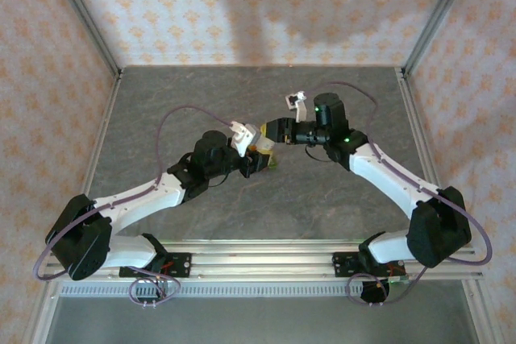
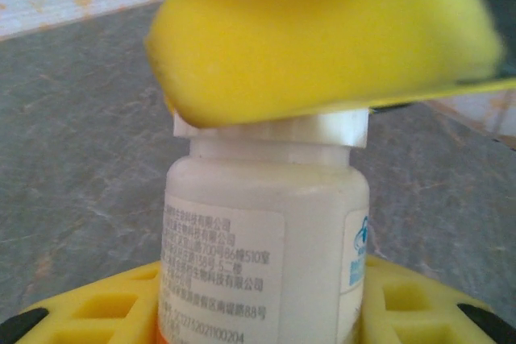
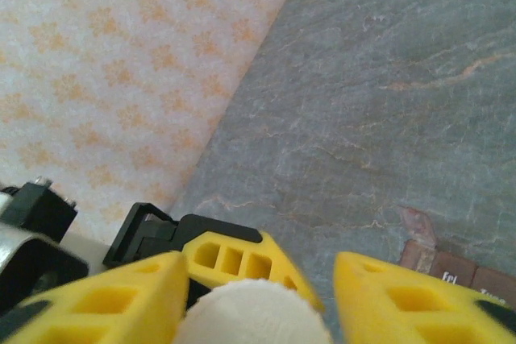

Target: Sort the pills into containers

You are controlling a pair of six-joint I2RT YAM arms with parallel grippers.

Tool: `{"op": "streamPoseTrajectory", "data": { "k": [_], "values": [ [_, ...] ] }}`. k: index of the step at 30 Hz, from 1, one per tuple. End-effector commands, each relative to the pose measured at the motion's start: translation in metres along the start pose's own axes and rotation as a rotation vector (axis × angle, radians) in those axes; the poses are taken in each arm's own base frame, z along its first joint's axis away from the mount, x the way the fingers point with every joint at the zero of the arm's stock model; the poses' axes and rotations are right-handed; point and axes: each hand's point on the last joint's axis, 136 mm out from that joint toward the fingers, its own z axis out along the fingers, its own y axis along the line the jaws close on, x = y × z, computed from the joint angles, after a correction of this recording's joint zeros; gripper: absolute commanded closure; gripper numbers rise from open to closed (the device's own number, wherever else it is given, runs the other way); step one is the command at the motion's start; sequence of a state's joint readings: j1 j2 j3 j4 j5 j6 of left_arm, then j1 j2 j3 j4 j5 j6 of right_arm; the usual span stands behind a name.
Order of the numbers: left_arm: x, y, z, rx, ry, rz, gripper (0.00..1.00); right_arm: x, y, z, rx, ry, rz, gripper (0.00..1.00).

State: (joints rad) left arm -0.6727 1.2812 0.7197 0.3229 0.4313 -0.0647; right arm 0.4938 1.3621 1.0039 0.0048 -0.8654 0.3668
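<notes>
A white pill bottle point(image 2: 266, 223) with a printed label is held in the air, and my left gripper point(image 2: 266, 312) is shut on its body, a yellow finger on each side. My left gripper point(image 1: 262, 159) meets my right gripper point(image 1: 274, 130) at the table's middle. In the right wrist view my right gripper point(image 3: 262, 296) is open, its yellow fingers either side of the bottle's white cap point(image 3: 250, 316) with a small gap on the right. One of its fingers point(image 2: 322, 30) hangs blurred over the cap point(image 2: 274, 128). The brownish-red containers point(image 3: 459, 267) lie on the table just beyond. The pills are hidden.
The grey stone-patterned table point(image 1: 201, 102) is boxed in by orange-patterned walls point(image 1: 258, 6) with metal posts at the corners. A metal rail point(image 1: 258, 255) carrying both arm bases runs along the near edge. Purple cables loop over both arms.
</notes>
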Motion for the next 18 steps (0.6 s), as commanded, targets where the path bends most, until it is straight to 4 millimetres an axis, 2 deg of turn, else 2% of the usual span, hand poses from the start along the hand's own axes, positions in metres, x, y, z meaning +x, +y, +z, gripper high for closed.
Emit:
{"op": "streamPoseTrajectory", "data": {
  "k": [1, 4, 9, 14, 18],
  "values": [
    [-0.049, -0.013, -0.015, 0.024, -0.138, 0.044, 1.00, -0.003, -0.006, -0.003, 0.025, -0.013, 0.010, 0.33],
    [-0.043, 0.005, -0.015, -0.082, -0.122, 0.084, 1.00, -0.015, -0.001, -0.014, 0.055, -0.071, 0.058, 0.21],
    [-0.030, 0.031, -0.016, -0.227, -0.106, 0.147, 1.00, -0.030, 0.001, -0.026, 0.111, -0.144, 0.154, 0.18],
    [-0.021, 0.044, -0.017, -0.294, -0.100, 0.182, 1.00, -0.035, -0.029, -0.033, 0.282, -0.206, 0.336, 0.17],
    [-0.017, 0.046, -0.015, -0.302, -0.088, 0.191, 1.00, -0.038, -0.034, -0.025, 0.283, -0.218, 0.402, 0.17]
  ]
}}
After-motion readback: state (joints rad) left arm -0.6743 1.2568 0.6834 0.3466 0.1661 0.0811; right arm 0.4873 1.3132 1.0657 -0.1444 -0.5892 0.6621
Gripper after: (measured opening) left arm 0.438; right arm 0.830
